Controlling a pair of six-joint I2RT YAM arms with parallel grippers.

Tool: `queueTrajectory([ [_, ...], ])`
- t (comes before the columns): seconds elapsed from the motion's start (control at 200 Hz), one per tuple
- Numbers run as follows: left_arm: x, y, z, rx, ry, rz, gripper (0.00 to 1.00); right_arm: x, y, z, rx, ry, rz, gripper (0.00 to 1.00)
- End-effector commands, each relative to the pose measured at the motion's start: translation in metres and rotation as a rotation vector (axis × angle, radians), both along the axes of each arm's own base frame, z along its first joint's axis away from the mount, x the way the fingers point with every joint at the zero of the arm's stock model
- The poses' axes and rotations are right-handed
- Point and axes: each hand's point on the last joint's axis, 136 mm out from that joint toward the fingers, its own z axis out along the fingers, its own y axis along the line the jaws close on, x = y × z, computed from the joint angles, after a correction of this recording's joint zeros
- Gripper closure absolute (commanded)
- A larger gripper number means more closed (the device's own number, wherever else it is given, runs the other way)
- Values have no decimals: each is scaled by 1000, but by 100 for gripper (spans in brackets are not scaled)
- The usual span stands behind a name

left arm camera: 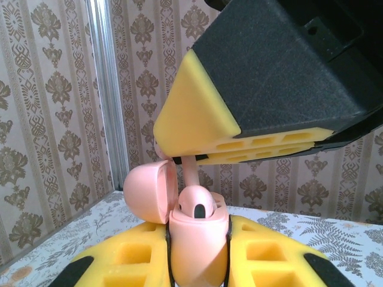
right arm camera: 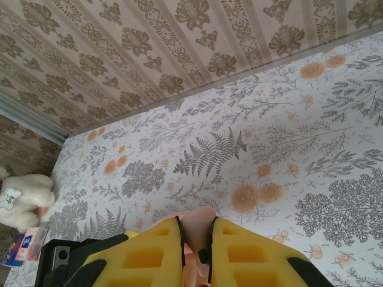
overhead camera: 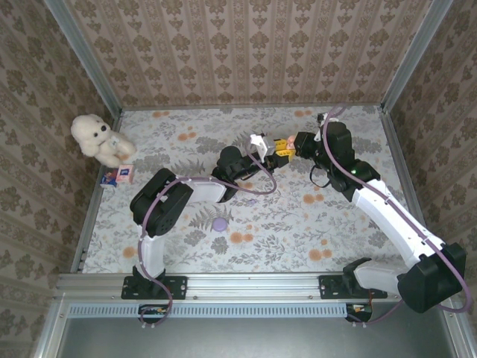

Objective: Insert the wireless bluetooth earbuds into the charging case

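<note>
We see the left gripper (left arm camera: 199,254) clamped on an open pink case (left arm camera: 200,224) mid-table, while the right gripper (right arm camera: 197,245) pinches a pink earbud (right arm camera: 194,230) directly above it.

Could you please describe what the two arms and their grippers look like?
The left arm and right arm each have white links, black joints and a looping lilac cable. The left gripper and right gripper have black fingers faced with yellow pads moulded with rectangular pockets.
</note>
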Motion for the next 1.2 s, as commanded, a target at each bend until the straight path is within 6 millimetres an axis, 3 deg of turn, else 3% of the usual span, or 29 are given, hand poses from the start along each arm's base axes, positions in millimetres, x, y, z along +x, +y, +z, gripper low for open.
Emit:
queueTrajectory([
  [0.0,-11,6,62,-128,-110,-11,100,-9,3,-21,-8,64,32,84],
  [0.39,-10,5,63,-130,-109,-9,100,-16,5,-18,-4,34,60,84],
  [1.195,-13,6,65,-134,-110,-18,100,-10,8,-41,-66,91,83,81],
])
